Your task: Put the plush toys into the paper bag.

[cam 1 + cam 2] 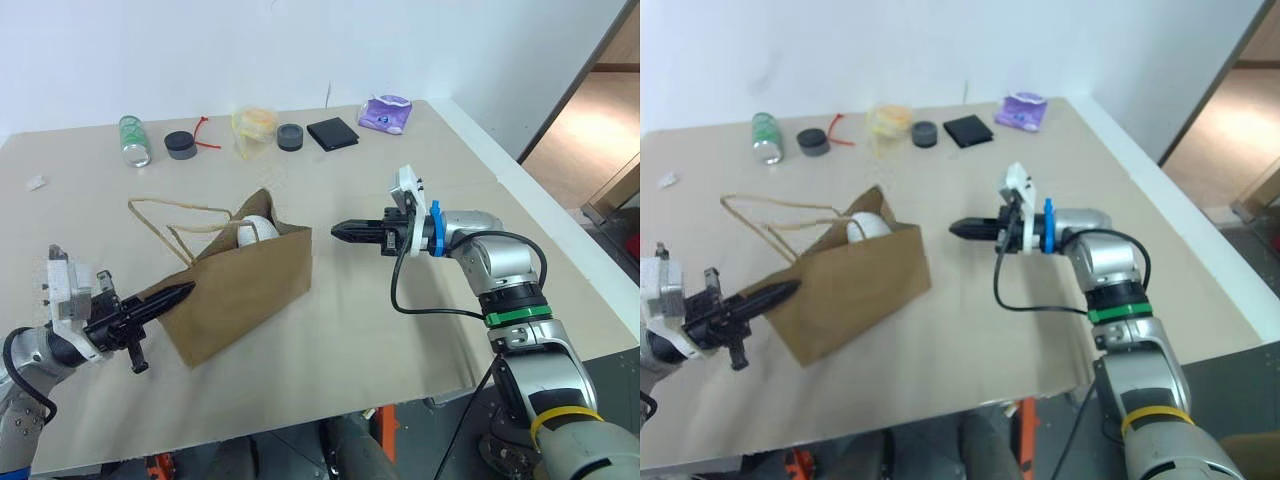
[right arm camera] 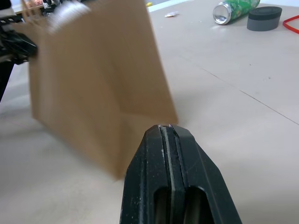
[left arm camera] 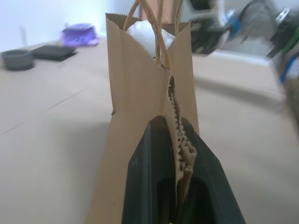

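The brown paper bag point(image 1: 245, 280) stands on the table with its cord handles point(image 1: 165, 210) trailing to the left. A white plush toy point(image 1: 252, 232) shows in its open top. My left gripper point(image 1: 185, 292) is at the bag's left end, shut on the paper bag; in the left wrist view the black fingers point(image 3: 145, 154) pinch the bag's serrated edge point(image 3: 176, 126). My right gripper point(image 1: 337, 231) hovers just right of the bag, pointing at it, shut with nothing between its fingers. In the right wrist view the bag point(image 2: 93, 74) stands ahead of it.
Along the table's far edge lie a green can point(image 1: 133, 140), two black round lids point(image 1: 181, 145) point(image 1: 290, 137), a red tie point(image 1: 203, 133), a crumpled yellowish wrapper point(image 1: 254, 125), a black wallet point(image 1: 332, 133) and a purple packet point(image 1: 385, 113). The table edge point(image 1: 520, 180) runs along the right.
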